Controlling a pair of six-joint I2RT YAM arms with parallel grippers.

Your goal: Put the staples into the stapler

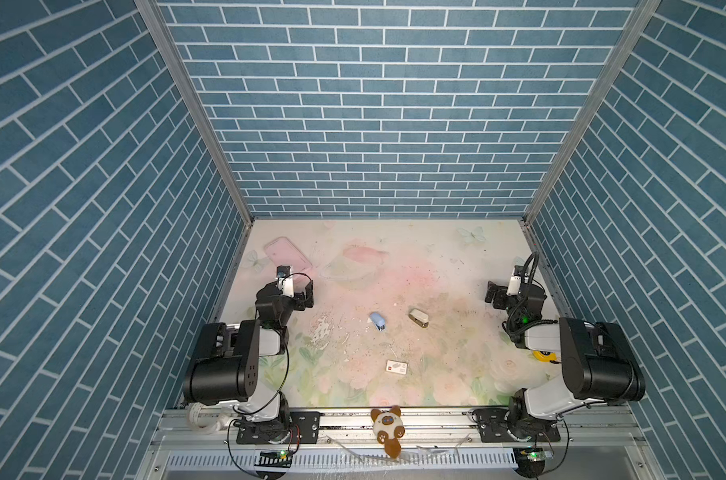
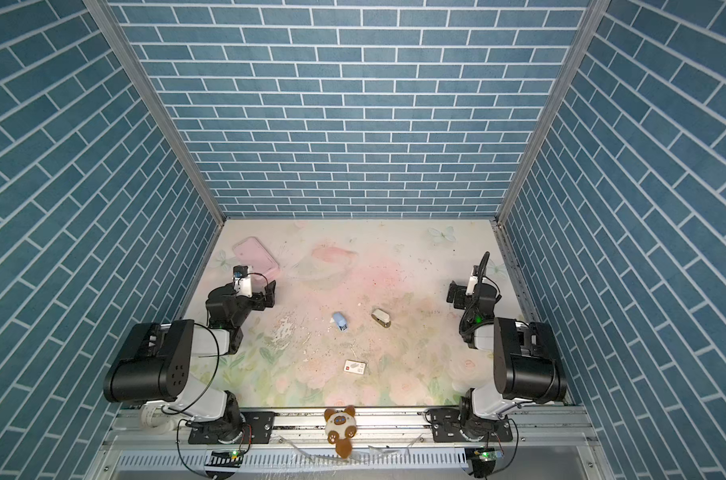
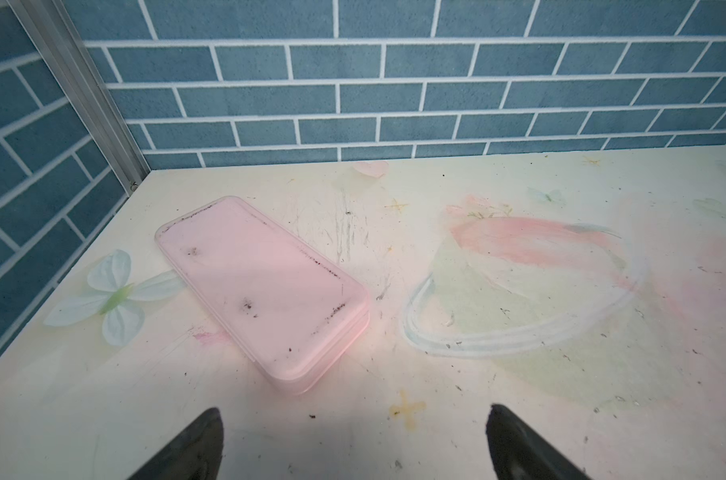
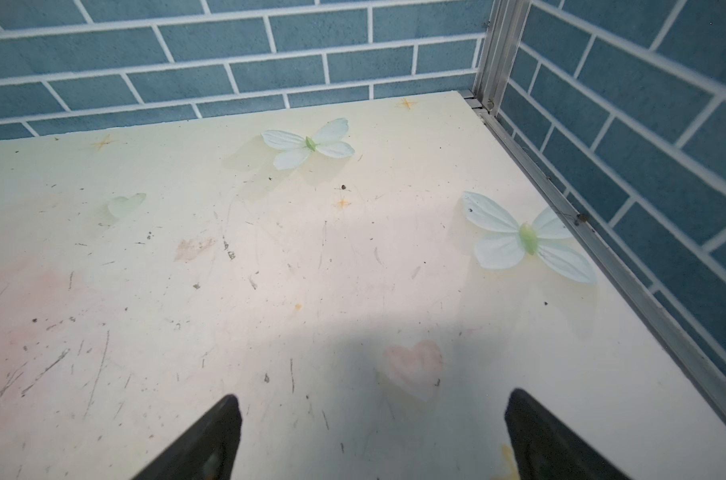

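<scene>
Two small staplers lie mid-table in both top views: a blue stapler [image 1: 378,321] [image 2: 340,322] and a beige stapler [image 1: 418,318] [image 2: 381,318]. Nearer the front edge lies a small white box with a red mark [image 1: 396,367] [image 2: 356,367]; the staples themselves are hidden. My left gripper [image 1: 307,293] [image 3: 353,409] hovers open at the left, far from them, facing a pink case. My right gripper [image 1: 492,293] [image 4: 374,395] hangs open at the right side over bare table. Nothing sits between either pair of fingers.
A pink flat case [image 1: 288,254] [image 3: 261,291] lies at the back left, just ahead of my left gripper. A yellow tape measure [image 1: 542,356] peeks out under the right arm. A plush toy [image 1: 388,424] sits on the front rail. Blue brick walls enclose three sides.
</scene>
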